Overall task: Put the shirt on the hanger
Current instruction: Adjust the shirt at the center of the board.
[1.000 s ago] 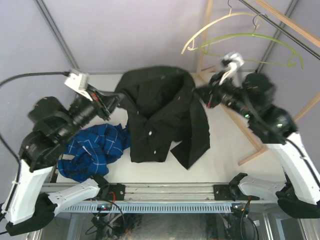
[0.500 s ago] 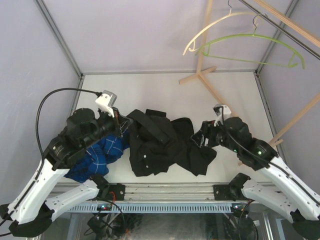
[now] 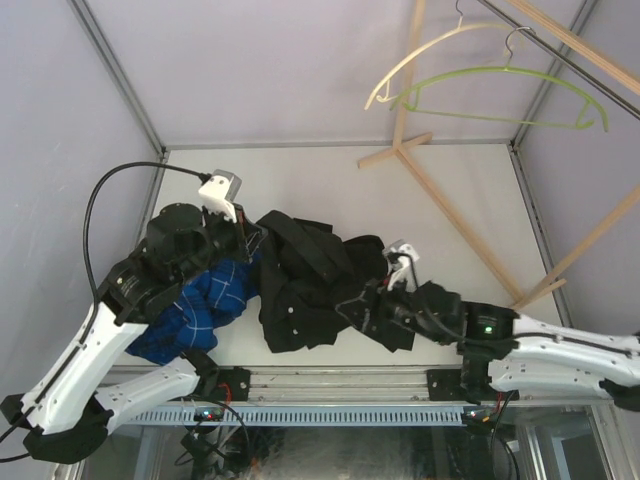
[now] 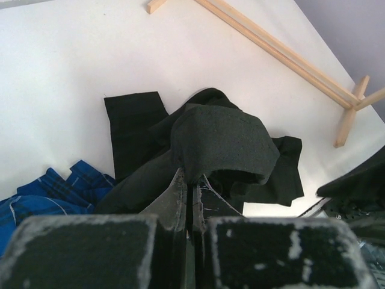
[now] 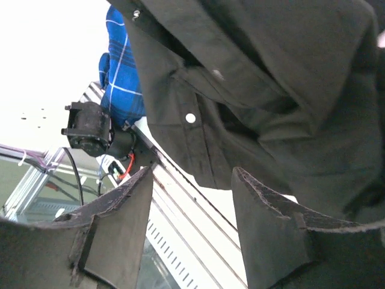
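The black shirt (image 3: 305,285) lies crumpled at the table's middle, toward the near edge. My left gripper (image 3: 252,243) is shut on a fold at its left side; in the left wrist view the gripper (image 4: 189,183) pinches black cloth that drapes over the fingertips from the shirt (image 4: 219,135). My right gripper (image 3: 352,303) hovers low over the shirt's near right part, open, with nothing between its fingers. In the right wrist view that gripper (image 5: 192,180) frames the shirt's hem (image 5: 258,90), with a white button (image 5: 190,118) showing. The lime-green hanger (image 3: 500,78) hangs empty on the rod at the upper right.
A blue plaid shirt (image 3: 200,300) is bunched left of the black one, under my left arm. A cream hanger (image 3: 425,50) hangs beside the green one. The wooden rack's foot (image 3: 420,165) crosses the far right of the table. The metal front rail (image 5: 180,198) runs just below my right gripper.
The shirt has dropped from held up and spread out to a crumpled heap. My right gripper opened, let go of it and swung down and left to the near hem. My left gripper stayed shut.
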